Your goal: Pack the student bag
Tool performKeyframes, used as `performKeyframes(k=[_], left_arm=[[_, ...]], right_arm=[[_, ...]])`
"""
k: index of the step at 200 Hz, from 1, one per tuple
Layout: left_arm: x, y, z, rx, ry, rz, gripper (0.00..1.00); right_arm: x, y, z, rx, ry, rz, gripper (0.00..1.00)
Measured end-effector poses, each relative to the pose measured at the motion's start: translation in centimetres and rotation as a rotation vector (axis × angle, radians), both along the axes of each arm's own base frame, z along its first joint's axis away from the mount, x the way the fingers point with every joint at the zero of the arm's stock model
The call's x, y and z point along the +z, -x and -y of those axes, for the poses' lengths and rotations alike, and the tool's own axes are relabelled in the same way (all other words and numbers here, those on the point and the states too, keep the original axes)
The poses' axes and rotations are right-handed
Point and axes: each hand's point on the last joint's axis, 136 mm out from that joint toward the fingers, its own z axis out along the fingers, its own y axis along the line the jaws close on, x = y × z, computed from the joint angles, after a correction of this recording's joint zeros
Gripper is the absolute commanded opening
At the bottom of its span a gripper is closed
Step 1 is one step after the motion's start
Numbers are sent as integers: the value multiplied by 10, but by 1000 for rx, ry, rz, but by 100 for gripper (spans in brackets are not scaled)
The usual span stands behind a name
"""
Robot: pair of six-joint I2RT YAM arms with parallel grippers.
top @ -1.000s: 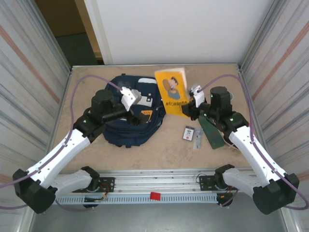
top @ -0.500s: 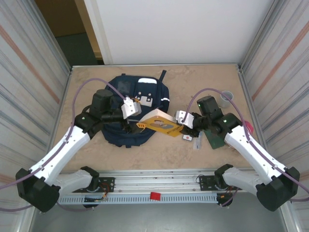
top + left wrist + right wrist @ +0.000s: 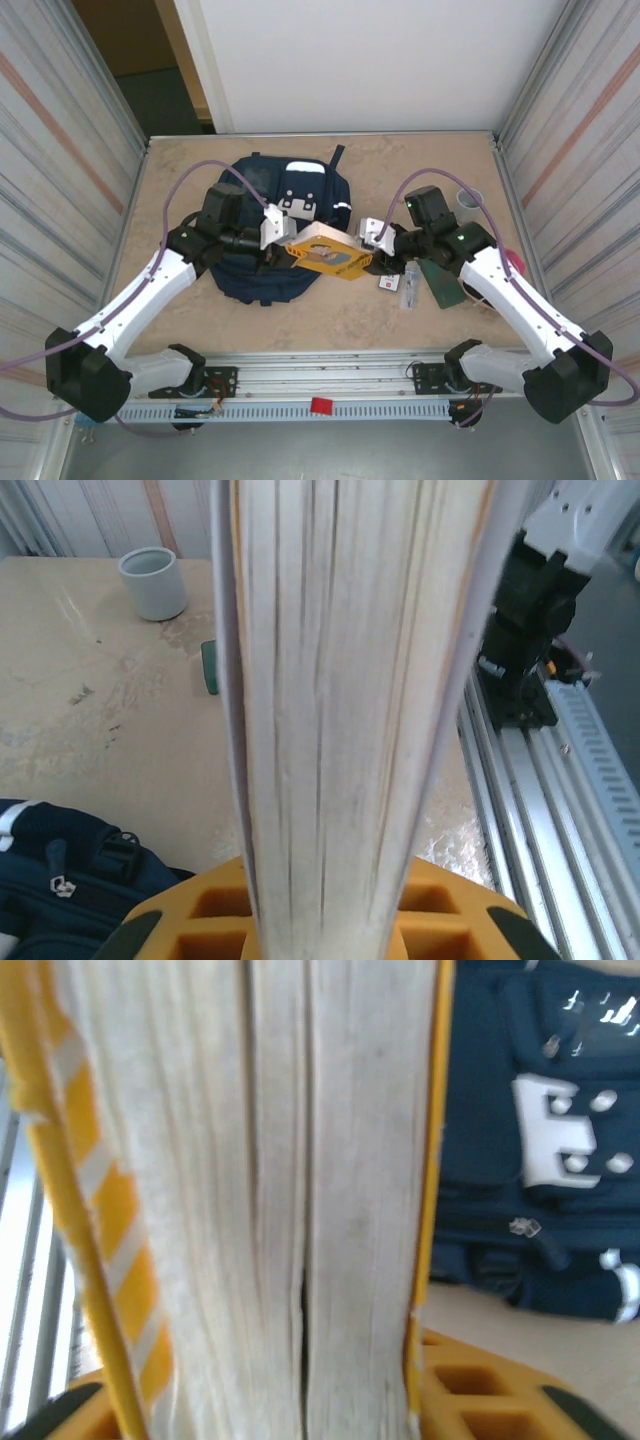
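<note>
The student bag, navy with white patches, lies flat at the left centre of the table; it also appears as the bag and the bag in the wrist views. A yellow book hangs over the bag's right edge between both arms. My left gripper is shut on the book's left end; its page edge is pinched between the orange fingers. My right gripper sits at the book's right end, pages between its fingers; whether they still press is unclear.
A dark green notebook, a small card and a clear pen-like item lie right of the book. A grey cup stands at the back right, also the cup. The metal rail runs along the front edge.
The book came down from upright at the back to hanging tilted over the bag's right edge, moving left. My left gripper closed on its left end. The right arm followed leftwards.
</note>
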Motion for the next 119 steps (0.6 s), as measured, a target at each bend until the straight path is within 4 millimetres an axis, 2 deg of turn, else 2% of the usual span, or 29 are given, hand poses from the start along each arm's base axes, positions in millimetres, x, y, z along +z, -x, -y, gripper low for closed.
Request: performKeyframes(k=[12, 27, 46, 64, 87, 119], left_arm=[[3, -5, -2, 18, 41, -23, 2], [6, -14, -6, 54, 102, -62, 2], [11, -22, -8, 84, 178, -111, 2], [22, -23, -5, 79, 244, -138, 3], [46, -22, -1, 47, 324, -142, 3], [67, -15, 4, -15, 392, -153, 5]], right_arm=[[14, -13, 9, -80, -99, -24, 55], [28, -30, 30, -208, -242, -60, 63], [35, -35, 50, -330, -403, -118, 70], [40, -26, 50, -345, -520, -168, 74], [48, -18, 46, -326, -623, -209, 76], [64, -15, 36, -277, -714, -285, 71]])
